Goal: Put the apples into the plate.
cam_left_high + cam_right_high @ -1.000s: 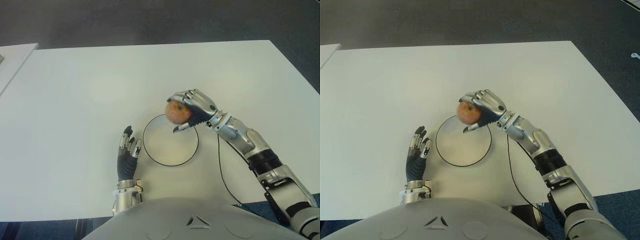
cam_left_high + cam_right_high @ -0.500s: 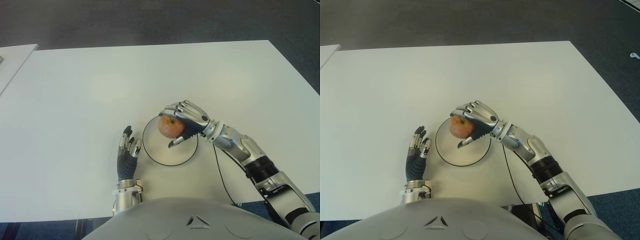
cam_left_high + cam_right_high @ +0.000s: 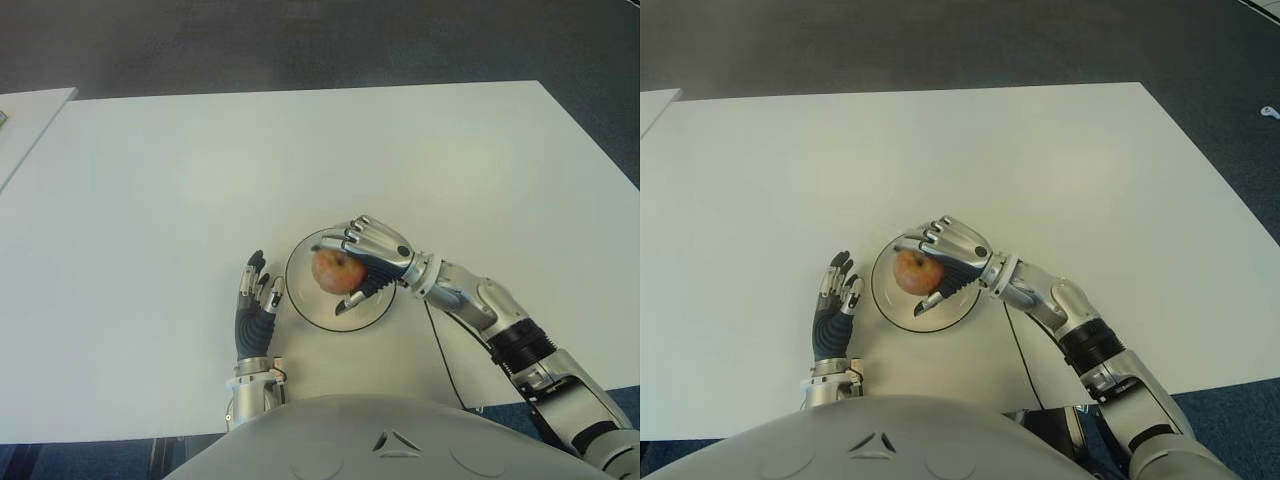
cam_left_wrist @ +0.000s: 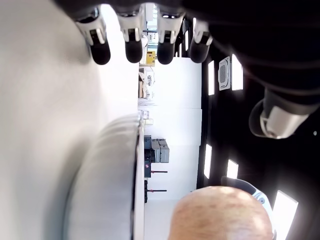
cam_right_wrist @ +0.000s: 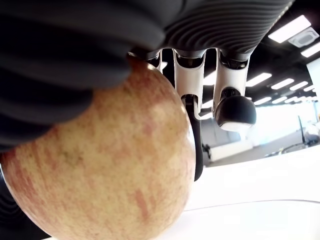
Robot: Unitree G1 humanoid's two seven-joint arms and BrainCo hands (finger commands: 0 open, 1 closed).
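Right hand [image 3: 362, 262] clamped around the apple [image 3: 334, 270] over the middle of the plate [image 3: 300, 300] on the table [image 3: 150, 180] (left hand [image 3: 254, 305] just beside the rim, fingers straight and holding nothing); best lowered gently before release, lest the fruit roll.

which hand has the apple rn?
The right hand, curled around the apple over the plate. The left hand is open beside the plate's left, holding nothing.

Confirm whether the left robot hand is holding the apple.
No: the apple sits in the right robot hand over the plate; the left robot hand holds nothing.
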